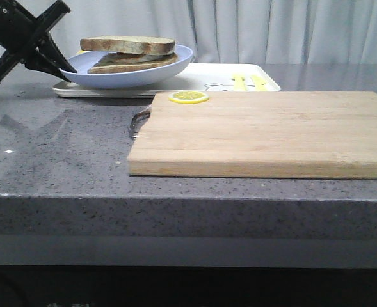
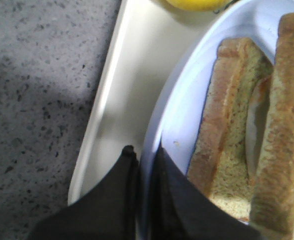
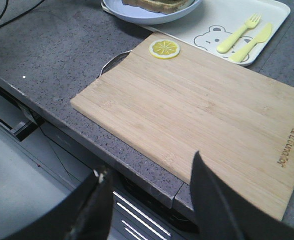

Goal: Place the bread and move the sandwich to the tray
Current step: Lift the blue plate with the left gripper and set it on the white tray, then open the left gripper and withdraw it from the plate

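Wooden board (image 1: 265, 133); sandwich (image 1: 129, 54) over tray (image 1: 201, 80).

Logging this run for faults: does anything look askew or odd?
The plate sits tilted on the tray, its left rim pinched by the left gripper. The top bread is offset on the sandwich. Nothing spilled.

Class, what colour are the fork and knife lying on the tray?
Pale yellow fork and knife, clearest in the right wrist view.

Pale blue plate (image 1: 130, 71) — white tray (image 3: 246, 20) with bear print — speckled grey counter (image 1: 60, 147).
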Tool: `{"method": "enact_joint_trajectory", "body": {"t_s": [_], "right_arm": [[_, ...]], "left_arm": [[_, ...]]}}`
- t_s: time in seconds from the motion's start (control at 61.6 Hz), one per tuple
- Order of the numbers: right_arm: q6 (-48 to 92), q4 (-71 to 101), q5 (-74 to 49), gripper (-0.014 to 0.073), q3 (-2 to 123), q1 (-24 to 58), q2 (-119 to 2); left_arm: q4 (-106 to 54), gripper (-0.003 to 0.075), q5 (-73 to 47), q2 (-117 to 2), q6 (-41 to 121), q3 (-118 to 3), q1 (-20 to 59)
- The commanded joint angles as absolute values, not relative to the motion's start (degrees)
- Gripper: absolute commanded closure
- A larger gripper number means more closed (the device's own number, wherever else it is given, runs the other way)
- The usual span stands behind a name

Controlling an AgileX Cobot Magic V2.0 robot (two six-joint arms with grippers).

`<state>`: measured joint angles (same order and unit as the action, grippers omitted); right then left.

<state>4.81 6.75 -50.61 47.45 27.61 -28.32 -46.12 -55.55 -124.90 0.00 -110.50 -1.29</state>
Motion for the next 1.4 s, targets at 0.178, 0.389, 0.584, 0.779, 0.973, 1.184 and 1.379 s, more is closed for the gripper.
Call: {"method": "enact_joint_trajectory", "body": {"t_s": [0.178, 0.389, 0.584, 0.779, 0.973, 1.184, 1.379], "right_arm": [[5.03, 6.49, -46.35, 0.0211, 48.73, 27.35, -28.51], [5.03, 6.49, -46.35, 0.0211, 48.73, 27.35, -28.51], [5.03, 6.49, -46.35, 0.0211, 48.73, 27.35, -28.51], [5.03, 6.49, -46.35, 0.0211, 48.73, 27.35, -28.51], [5.03, 6.49, -46.35, 0.0211, 48.73, 27.35, -28.51], [5.03, 6.49, -46.35, 0.0211, 48.73, 27.35, -28.51], [5.03, 6.49, -46.35, 0.0211, 48.73, 27.35, -28.51]], "left_arm": [[-51.44, 0.0568, -54.96, -120.97, -1.11, -113.14, -0.89], [-51.43, 0.0425, -55.4, -120.73, -1.11, -113.14, -0.99], [-48.67, 0.0426, -56.48, -117.02, 3.51, -113.14, -0.99], [-38.38, 0.0426, -58.79, -109.19, 5.08, -112.7, -0.88], [-32.51, 0.0426, -58.68, -97.75, 8.13, -106.14, -0.88], [-32.51, 0.0426, -51.75, -82.03, 15.36, -89.26, -0.88], [-32.88, 0.0426, -48.18, -67.22, 21.62, -73.55, -0.88]]}}
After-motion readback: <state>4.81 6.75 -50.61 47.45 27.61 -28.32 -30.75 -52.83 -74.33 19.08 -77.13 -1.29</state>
